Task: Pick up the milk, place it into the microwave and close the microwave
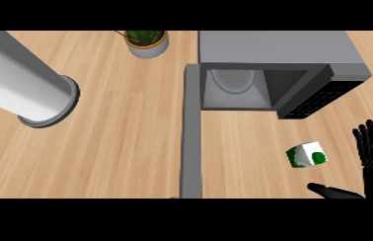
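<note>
- Milk [307, 155]: a small white and green carton on the wooden counter [116, 136], tilted, at lower right of the view. It sits in front of the microwave [277, 50], clear of it and outside its cavity.
- Right hand [363, 146]: at the right edge of the view, fingers straight and spread, pointing up the view; the thumb [331, 191] reaches left along the lower edge. The hand is wide and holds nothing.
- Milk relative to hand: the carton lies just left of the fingers and just above the thumb, in the space between them. A strip of counter shows on both sides, so there is no contact.
- Microwave: door [191, 131] swung fully out, seen edge-on as a long grey bar running down the view left of the milk. Cavity exposed, with a round plate [233, 82] inside.
- Left hand: not in the view.
- Other items: a potted plant [147, 41] at upper centre; a large white cylinder [33, 89] standing at far left, well apart from the milk.
</note>
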